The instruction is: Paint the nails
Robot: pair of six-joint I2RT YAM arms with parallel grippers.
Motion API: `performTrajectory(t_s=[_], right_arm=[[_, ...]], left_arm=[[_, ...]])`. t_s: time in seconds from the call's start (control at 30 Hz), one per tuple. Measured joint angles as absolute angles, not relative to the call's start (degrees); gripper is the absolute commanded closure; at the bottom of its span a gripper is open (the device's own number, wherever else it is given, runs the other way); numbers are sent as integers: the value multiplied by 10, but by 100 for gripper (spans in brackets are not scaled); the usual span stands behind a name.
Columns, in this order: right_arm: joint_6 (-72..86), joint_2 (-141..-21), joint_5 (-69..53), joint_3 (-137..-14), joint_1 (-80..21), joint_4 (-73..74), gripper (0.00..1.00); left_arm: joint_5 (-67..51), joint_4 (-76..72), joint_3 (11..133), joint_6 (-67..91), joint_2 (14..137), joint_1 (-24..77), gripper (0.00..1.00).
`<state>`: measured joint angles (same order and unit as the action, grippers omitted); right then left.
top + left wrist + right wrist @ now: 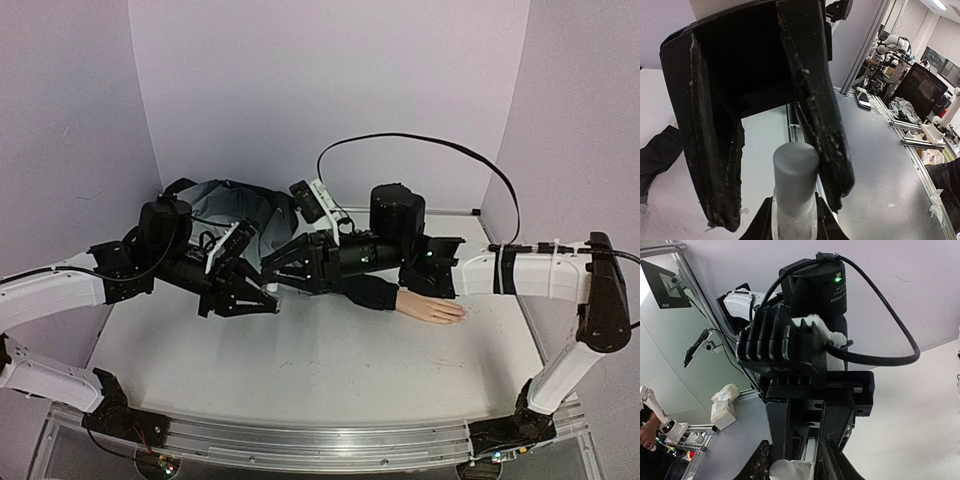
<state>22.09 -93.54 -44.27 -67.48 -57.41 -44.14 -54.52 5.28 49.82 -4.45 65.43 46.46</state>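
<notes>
Whitish bottle (792, 226), 1, sat clamped in L gripper (266, 302); R gripper (781, 207) straddled its grey cap (795, 167), jaws apart; 1 mannequin hand (432, 308) mid-right, top view.

Nails (461, 315) too small to tell, bottle (795, 192) cut off at bottom edge, sleeve (374, 294) half hidden

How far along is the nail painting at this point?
Done: the left tool holds the small bottle. In hand: the right tool straddles its grey cap, not yet clamped. Left: uncapping, then painting; the mannequin hand lies off to the side, nails too small to judge.
</notes>
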Motion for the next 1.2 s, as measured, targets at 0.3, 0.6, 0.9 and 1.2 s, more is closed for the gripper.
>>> performTrajectory(t_s=[0.3,0.6,0.9,1.2], right_arm=[[237,-963,-474,-703,-584,-464,86],[236,-964,-471,-703,-586,-461,76],[222,-961,-447,-694,-588,-457,100],[192,-956,-78,-732,-654,-348,100]], left_arm=[[-545,55,498,-44,654,465,100],[-520,55,498,-46,645,466,100],[-500,57,498,-41,640,469,100],[-282,72,490,-58,612,471,100]])
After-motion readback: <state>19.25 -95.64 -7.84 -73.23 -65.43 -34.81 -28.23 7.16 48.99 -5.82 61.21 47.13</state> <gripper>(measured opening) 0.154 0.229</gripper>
